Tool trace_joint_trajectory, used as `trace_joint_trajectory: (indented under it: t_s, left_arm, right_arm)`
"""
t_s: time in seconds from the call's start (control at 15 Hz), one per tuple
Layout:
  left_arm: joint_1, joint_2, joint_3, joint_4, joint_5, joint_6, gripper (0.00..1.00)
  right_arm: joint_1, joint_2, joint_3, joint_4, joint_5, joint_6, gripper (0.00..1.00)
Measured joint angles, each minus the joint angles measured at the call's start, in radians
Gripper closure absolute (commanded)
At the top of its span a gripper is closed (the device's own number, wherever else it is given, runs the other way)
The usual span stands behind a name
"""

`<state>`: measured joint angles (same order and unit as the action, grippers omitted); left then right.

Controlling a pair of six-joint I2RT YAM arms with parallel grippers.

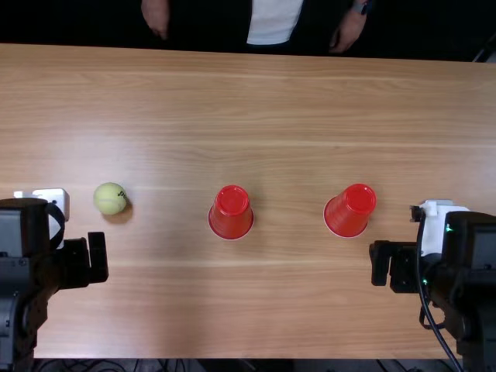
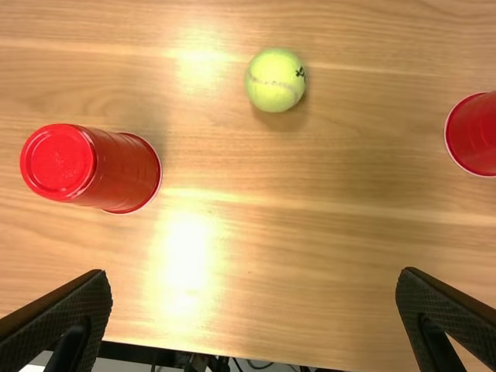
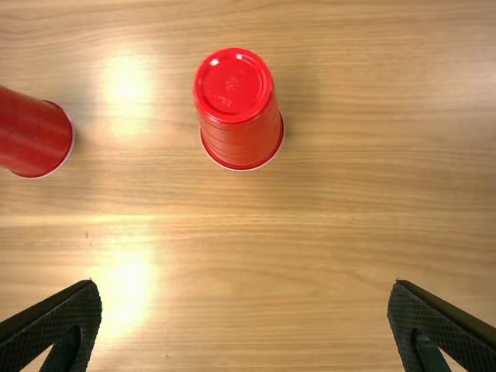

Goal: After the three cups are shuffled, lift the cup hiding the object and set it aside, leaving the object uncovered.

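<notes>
A ball (image 1: 110, 198) is seen uncovered on the table (image 1: 248, 101), left of 2 inverted red cups, the middle cup (image 1: 231, 211) and the right cup (image 1: 350, 209). A 3rd cup (image 2: 89, 167) is seen inverted on the ball's other side. The left end effector (image 2: 249, 294) and right end effector (image 3: 242, 298) are held spread wide by the table's near edge, apart from the cups.

Tally on the counter (image 1: 248, 101): three of one kind, one of another.
The left cup (image 2: 89, 168), the middle cup (image 1: 231, 211) and the right cup (image 1: 350, 209) make three red cups, all alike and all standing mouth-down. There is one yellow-green tennis ball (image 1: 110, 198), lying uncovered.
</notes>
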<state>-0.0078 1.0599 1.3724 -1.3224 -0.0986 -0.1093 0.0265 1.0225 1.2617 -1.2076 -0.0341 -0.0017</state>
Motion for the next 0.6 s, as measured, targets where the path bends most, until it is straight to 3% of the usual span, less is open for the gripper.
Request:
trace_joint_trajectory:
  t_s: [0.2, 0.47, 0.6]
  left_arm:
    - [0.000, -0.083, -0.053, 0.021, 0.000, 0.000, 0.00]
    - [0.000, -0.320, -0.275, 0.045, 0.000, 0.000, 0.00]
    - [0.001, -0.446, -0.422, 0.138, -0.003, 0.000, 0.00]
  right_arm:
    - [0.008, -0.104, -0.039, -0.002, 0.000, -0.001, 0.00]
    - [0.019, -0.314, -0.143, 0.001, 0.000, -0.001, 0.00]
    - [0.019, -0.419, -0.188, 0.009, 0.000, 0.000, 0.00]
